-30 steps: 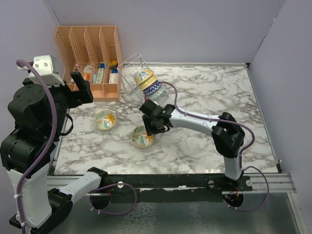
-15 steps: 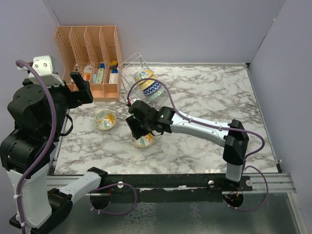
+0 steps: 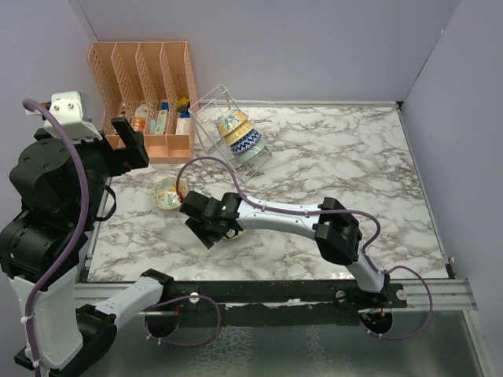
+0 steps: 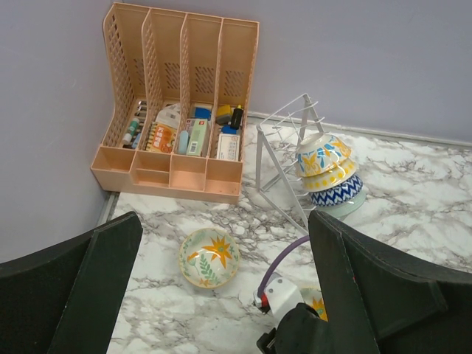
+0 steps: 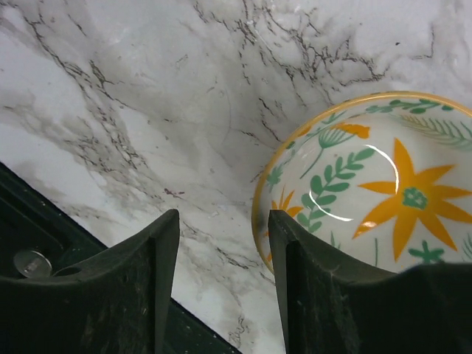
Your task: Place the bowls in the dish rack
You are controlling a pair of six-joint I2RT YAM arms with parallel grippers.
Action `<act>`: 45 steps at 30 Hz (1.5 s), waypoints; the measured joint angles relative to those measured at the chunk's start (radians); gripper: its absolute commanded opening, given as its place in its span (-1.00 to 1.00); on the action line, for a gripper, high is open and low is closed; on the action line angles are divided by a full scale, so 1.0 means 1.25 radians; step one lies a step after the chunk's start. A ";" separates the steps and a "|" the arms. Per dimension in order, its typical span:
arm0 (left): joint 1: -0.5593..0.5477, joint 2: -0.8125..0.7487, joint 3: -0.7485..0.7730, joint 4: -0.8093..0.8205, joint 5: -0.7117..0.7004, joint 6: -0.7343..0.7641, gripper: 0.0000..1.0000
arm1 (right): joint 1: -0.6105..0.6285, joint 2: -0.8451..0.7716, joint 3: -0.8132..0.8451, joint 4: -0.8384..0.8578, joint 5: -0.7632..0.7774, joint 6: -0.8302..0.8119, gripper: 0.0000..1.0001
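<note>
The right jaws stand apart, low over the front of the counter [image 3: 377,196]. They straddle the rim of a bowl with an orange flower [image 5: 369,199], which sits just inside one finger [image 5: 324,295]. A second flowered bowl [image 3: 169,192] stands just beyond on the left. The left jaws are wide apart, raised at the left edge, holding nothing. Farther back, four bowls [image 3: 240,135] lie nested in the wire dish rack [image 3: 208,118], beside an orange organizer [image 3: 145,75].

Four stacked bowls [image 4: 328,173] sat beyond the right gripper [image 5: 221,247]; one flowered bowl [image 5: 369,184] lay at its fingertips; one loose bowl [image 3: 169,192] lay near, to its left; six altogether; one wire dish rack [image 4: 287,125]; one orange organizer [image 4: 181,110], four compartments, stood ahead of the left gripper [image 4: 221,232]; two grippers.
</note>
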 measured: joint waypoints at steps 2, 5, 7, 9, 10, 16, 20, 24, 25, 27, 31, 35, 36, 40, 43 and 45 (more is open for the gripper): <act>0.000 0.000 0.000 -0.001 0.000 0.000 0.98 | 0.001 0.002 0.004 -0.017 0.029 -0.002 0.00; 0.000 -0.001 0.000 -0.002 0.000 0.000 0.98 | 0.002 0.002 0.014 -0.040 0.078 -0.009 -0.02; 0.000 -0.001 0.000 -0.006 0.000 0.000 0.98 | 0.002 0.002 0.016 -0.052 0.115 -0.018 -0.05; 0.000 -0.001 0.000 -0.008 0.000 0.000 0.98 | 0.002 0.002 0.016 -0.056 0.125 -0.020 -0.07; 0.000 -0.001 0.000 -0.009 0.000 0.000 0.98 | 0.002 0.002 0.016 -0.059 0.132 -0.021 -0.08; 0.000 -0.001 0.000 -0.012 0.000 0.000 0.98 | 0.002 0.002 -0.019 -0.060 0.138 -0.029 -0.11; 0.000 -0.001 -0.001 -0.012 0.000 0.000 0.98 | 0.005 0.002 -0.034 -0.060 0.136 -0.035 -0.24; 0.000 -0.001 -0.001 -0.012 0.000 0.000 0.98 | 0.011 0.004 -0.034 -0.060 0.144 -0.031 -0.57; 0.000 -0.001 0.000 -0.012 0.000 0.000 0.98 | 0.012 0.005 -0.034 -0.060 0.147 -0.031 -0.69; 0.000 -0.001 -0.001 -0.012 0.000 0.000 0.98 | 0.013 0.005 -0.034 -0.060 0.159 -0.030 -0.97; 0.000 -0.002 -0.001 -0.013 -0.001 0.000 0.98 | 0.013 -0.003 -0.036 -0.041 0.199 -0.037 -0.98; 0.000 -0.004 -0.001 -0.013 -0.001 0.000 0.98 | 0.011 -0.023 -0.052 -0.034 0.209 -0.034 -0.98; 0.000 -0.005 -0.001 -0.014 -0.001 0.000 0.98 | 0.011 -0.028 -0.058 -0.029 0.209 -0.033 -0.98; 0.000 -0.009 -0.001 -0.014 -0.001 0.000 0.98 | -0.002 -0.076 -0.084 0.004 0.178 -0.018 -0.98; 0.000 -0.012 -0.001 -0.014 -0.001 0.000 0.98 | -0.021 -0.120 -0.086 0.043 0.115 0.013 -0.98; 0.000 -0.013 0.000 -0.014 -0.001 0.001 0.98 | -0.053 -0.168 -0.099 0.091 0.053 0.038 -0.98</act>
